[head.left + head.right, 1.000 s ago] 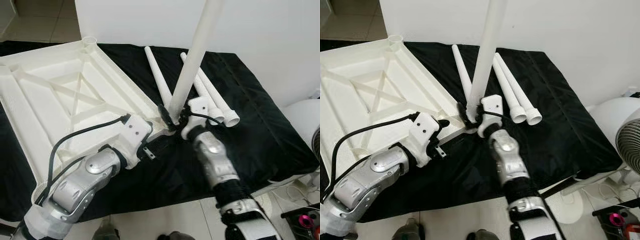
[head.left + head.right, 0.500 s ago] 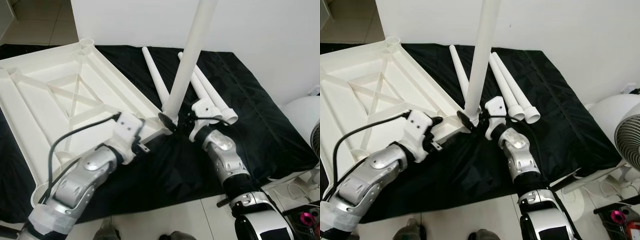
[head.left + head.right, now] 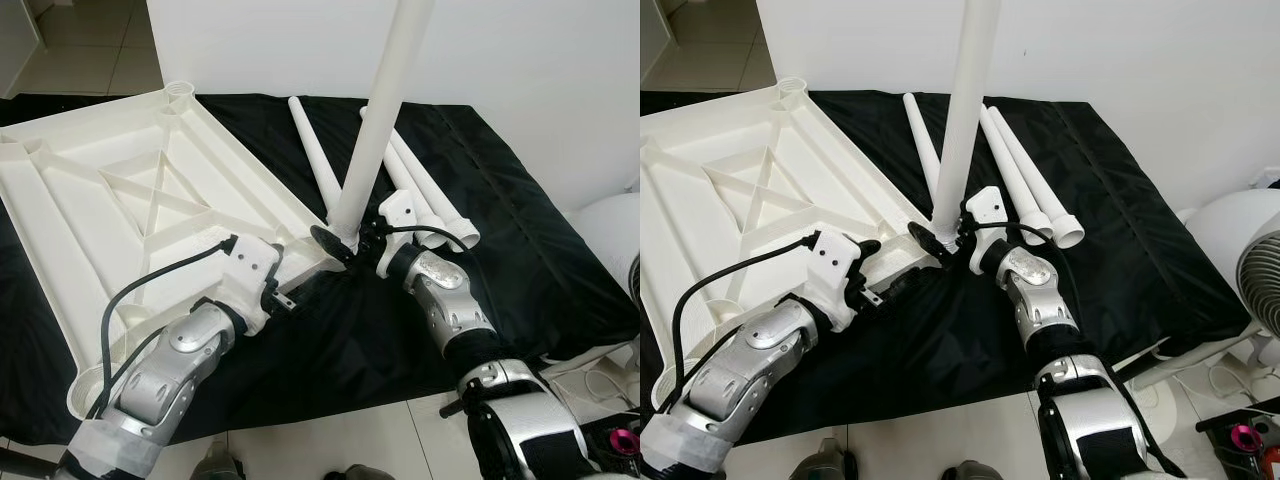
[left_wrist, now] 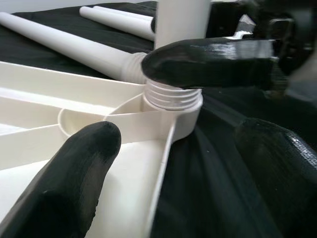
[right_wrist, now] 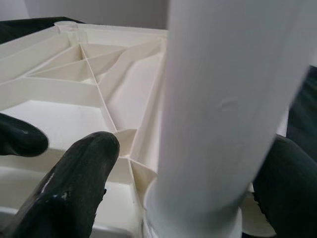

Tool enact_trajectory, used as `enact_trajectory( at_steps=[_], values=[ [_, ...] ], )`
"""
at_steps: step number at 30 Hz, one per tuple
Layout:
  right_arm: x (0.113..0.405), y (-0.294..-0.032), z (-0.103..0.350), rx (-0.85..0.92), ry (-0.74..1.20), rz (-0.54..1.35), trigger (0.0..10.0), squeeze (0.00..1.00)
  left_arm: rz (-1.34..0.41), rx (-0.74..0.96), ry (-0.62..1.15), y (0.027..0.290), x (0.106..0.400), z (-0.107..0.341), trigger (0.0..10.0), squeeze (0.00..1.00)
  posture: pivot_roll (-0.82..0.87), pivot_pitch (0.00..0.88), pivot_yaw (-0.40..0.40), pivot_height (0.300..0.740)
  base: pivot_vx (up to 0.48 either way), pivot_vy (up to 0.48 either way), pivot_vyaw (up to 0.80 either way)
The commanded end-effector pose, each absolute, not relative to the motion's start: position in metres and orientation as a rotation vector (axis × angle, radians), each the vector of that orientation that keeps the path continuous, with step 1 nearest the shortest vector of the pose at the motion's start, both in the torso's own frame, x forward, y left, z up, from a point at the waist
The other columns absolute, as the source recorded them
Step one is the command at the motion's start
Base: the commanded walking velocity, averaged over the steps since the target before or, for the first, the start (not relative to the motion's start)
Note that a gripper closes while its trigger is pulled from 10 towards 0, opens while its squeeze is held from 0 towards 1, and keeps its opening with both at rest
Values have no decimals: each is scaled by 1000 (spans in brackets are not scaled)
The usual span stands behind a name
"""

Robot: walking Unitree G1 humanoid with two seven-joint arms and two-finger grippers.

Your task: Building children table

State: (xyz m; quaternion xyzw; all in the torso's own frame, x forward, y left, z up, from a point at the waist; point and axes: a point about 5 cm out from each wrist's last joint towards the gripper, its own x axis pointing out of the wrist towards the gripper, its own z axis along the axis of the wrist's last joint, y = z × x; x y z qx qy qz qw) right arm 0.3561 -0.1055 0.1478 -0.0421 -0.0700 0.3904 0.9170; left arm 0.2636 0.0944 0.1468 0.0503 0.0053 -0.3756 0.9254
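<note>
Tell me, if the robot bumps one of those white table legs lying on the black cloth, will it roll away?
Probably a little. The loose legs are round smooth tubes, so a bump could set them rolling. They taper, so they would likely curve rather than go straight, and the soft black cloth may slow them. They look like stiff, hollow plastic, probably light.

You get bright, even indoor light and sharp head views; wrist views blur up close, with glare on glossy black fingers (image 4: 213,62)
</note>
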Motion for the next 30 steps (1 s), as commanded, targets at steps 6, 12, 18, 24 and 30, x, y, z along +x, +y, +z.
enact_trajectory(
  at_steps=[6, 12, 18, 24, 30],
  values=[
    [362, -109, 148, -106, -120, 823, 4118, 0, -845, 111, -10, 83, 255, 146, 10000, 0, 27, 51, -54, 740, 0, 0, 0],
    [365, -111, 146, -108, -99, 801, 0, 0, -859, 106, -20, 79, 253, 149, 10000, 0, 33, 51, -58, 740, 0, 0, 0],
    [363, -113, 140, -93, -82, 796, 10000, 0, -856, 104, -28, 80, 254, 151, 10000, 0, 33, 49, -60, 740, 0, 0, 0],
    [364, -113, 136, -68, -69, 693, 10000, 0, -851, 104, -38, 81, 254, 153, 10000, 0, 35, 40, -70, 740, 0, 0, 0],
    [364, -103, 130, -41, -59, 572, 10000, 0, -834, 102, -45, 83, 256, 154, 10000, 0, 37, 37, -82, 740, 0, 0, 0]
  ],
)
